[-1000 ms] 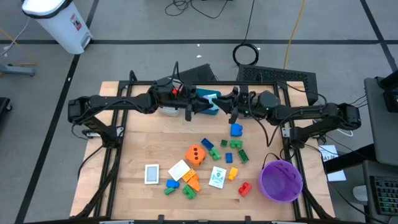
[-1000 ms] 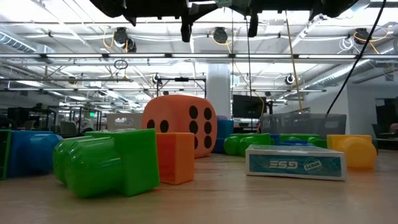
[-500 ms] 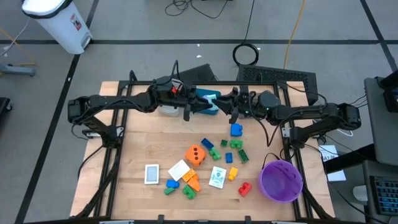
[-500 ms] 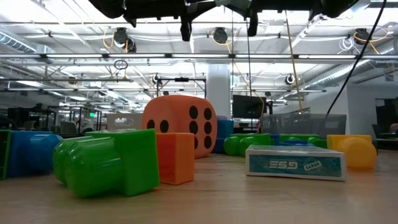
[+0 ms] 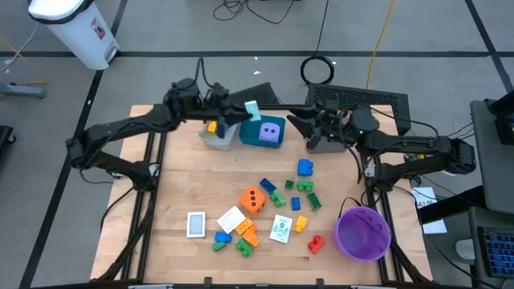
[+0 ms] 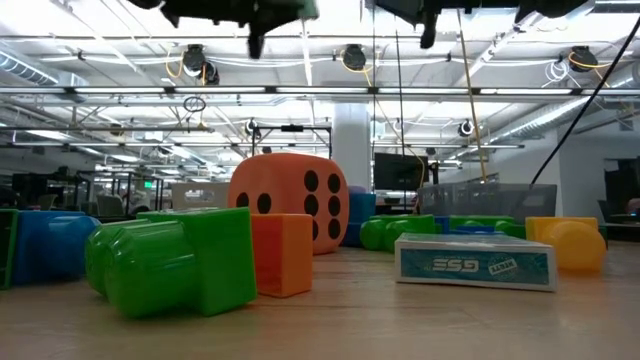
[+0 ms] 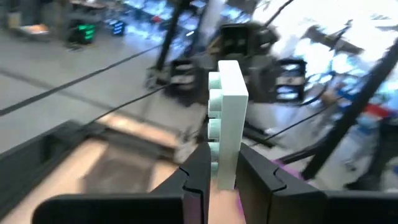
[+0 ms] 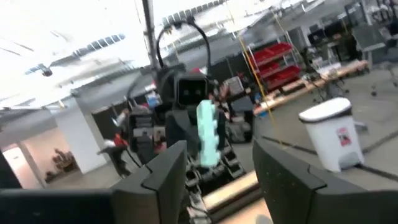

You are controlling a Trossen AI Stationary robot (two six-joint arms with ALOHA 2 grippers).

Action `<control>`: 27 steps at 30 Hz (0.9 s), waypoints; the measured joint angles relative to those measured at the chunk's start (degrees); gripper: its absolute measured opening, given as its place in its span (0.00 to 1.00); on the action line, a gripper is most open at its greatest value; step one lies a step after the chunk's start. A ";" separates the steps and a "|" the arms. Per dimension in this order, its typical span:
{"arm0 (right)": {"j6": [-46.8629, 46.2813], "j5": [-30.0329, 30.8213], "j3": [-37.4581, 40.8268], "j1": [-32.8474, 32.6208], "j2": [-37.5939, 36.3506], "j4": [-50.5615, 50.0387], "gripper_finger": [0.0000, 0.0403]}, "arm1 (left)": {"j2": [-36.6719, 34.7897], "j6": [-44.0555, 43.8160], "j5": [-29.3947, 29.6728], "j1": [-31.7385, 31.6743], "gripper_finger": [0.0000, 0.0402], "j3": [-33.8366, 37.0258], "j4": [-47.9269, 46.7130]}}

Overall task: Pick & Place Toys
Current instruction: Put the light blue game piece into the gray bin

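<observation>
Both arms are dark, built of slim tube-like segments joined by thicker rounded joints; black cables run loosely along them. The left arm point(image 5: 128, 128) and the right arm point(image 5: 418, 148) each end in a boxy wrist with two flat, dark fingers point(image 7: 199, 171).

Orange die point(image 6: 288, 203) stands behind green brick point(image 6: 175, 260), beside card box point(image 6: 474, 262).

Both wrist views are motion-blurred; the low view cuts both arms off at its top edge
</observation>
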State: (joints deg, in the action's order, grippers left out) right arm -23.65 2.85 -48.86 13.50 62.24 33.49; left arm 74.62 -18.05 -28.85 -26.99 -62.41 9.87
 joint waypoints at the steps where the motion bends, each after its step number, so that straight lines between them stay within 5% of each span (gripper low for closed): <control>1: 0.09 0.00 0.00 0.00 -0.29 -1.25 0.45 | -0.89 1.25 0.83 -1.00 0.14 -0.02 -3.30; 9: -0.79 0.03 0.02 -0.07 -0.23 -10.78 0.43 | -2.61 8.07 9.22 -6.98 0.14 -0.02 -28.03; 15: -2.70 0.04 0.07 -0.07 -0.12 -14.03 0.42 | -0.43 9.84 21.03 -10.57 0.14 0.06 -40.05; 27: -2.70 0.04 0.07 -0.09 -0.09 -15.80 0.42 | 9.59 5.45 24.96 -21.18 0.14 -0.02 -44.88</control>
State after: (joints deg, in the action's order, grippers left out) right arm -26.35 2.90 -48.80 13.41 62.15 17.69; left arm 84.21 -12.60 -3.89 -48.17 -62.43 -35.00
